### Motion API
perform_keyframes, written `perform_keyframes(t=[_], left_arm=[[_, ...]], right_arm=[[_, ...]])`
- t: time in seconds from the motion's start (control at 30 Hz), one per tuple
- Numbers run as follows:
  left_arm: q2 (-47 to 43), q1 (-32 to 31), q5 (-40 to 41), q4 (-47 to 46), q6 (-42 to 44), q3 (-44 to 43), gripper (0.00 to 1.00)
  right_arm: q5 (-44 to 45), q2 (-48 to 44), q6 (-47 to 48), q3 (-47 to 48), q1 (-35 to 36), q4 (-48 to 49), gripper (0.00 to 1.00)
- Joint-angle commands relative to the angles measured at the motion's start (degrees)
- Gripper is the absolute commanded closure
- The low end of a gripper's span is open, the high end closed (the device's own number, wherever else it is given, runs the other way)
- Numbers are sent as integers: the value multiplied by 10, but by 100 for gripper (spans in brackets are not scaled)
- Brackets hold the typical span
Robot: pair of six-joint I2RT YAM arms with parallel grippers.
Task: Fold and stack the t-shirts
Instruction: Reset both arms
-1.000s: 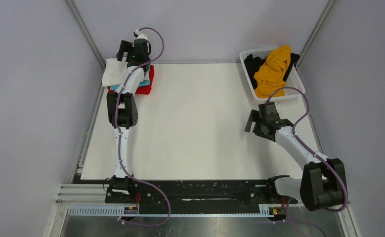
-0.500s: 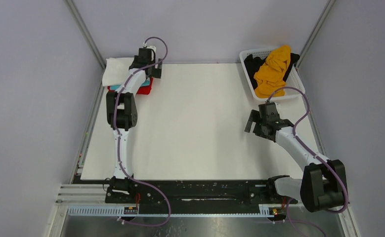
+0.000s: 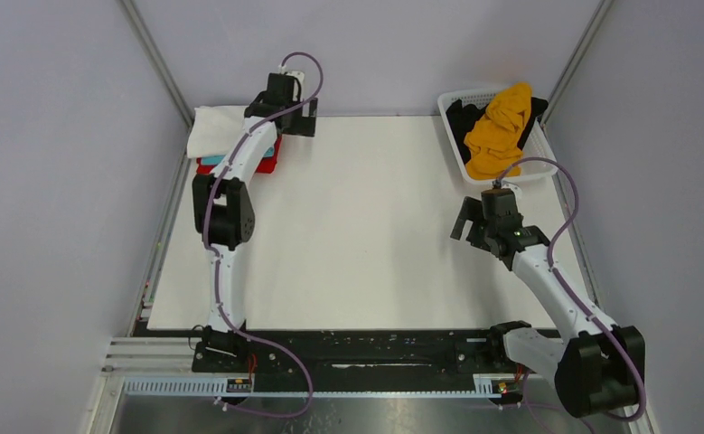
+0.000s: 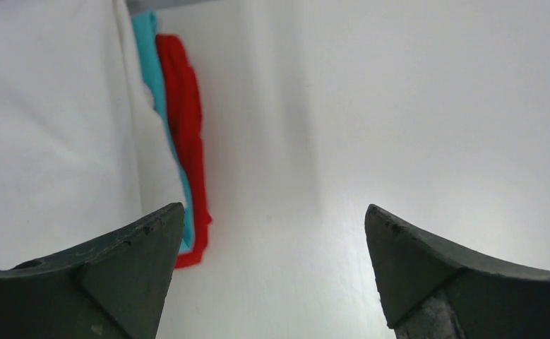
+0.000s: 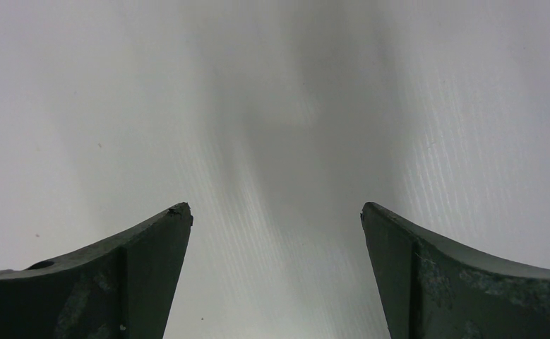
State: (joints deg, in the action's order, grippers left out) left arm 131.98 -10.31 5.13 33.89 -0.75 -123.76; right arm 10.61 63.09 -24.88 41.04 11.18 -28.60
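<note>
On the far left of the bench (image 3: 357, 226) sat my stack: white t-shirt (image 3: 211, 131) over teal (image 4: 145, 42) over red (image 4: 183, 127). My left pincer (image 4: 274, 240) hung spread wide and empty beside it. My right pincer (image 5: 275, 233), equally agape, hovered near the basket (image 3: 450, 98) holding the crumpled orange-yellow t-shirt (image 3: 497, 131) and a black one (image 3: 464, 122). Light, limp cloth, I judged: pinch a raised fold.
</note>
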Motion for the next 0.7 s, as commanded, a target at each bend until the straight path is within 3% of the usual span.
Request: perform_keyframes(t=[0.0,0.17,0.3,0.37,0.5,0.6,0.67], left_arm=[[-178,-68,44,12,-48,32,1],[-415,-95,27,-63,-195,320,1],[-619,-109,37,-130,-265,593,1],[-685,-111,56,-138,-293,678,1],[-765,-111,124,-117,-308,770,1],[-773,-111,178,-70,-322,754,1],[-768,-111,163,-65,-317,744,1]], right_arm=[[-7,-67,-1,-2,-1,0,1],[6,-141,-21,-40,-1,-4,1],[32,-187,-34,-61,-1,-6,0],[53,-196,-48,-67,-1,0,0],[73,-192,-55,-70,-2,4,0],[75,-185,-59,-69,-1,5,0],[72,-183,-63,-71,-1,5,1]])
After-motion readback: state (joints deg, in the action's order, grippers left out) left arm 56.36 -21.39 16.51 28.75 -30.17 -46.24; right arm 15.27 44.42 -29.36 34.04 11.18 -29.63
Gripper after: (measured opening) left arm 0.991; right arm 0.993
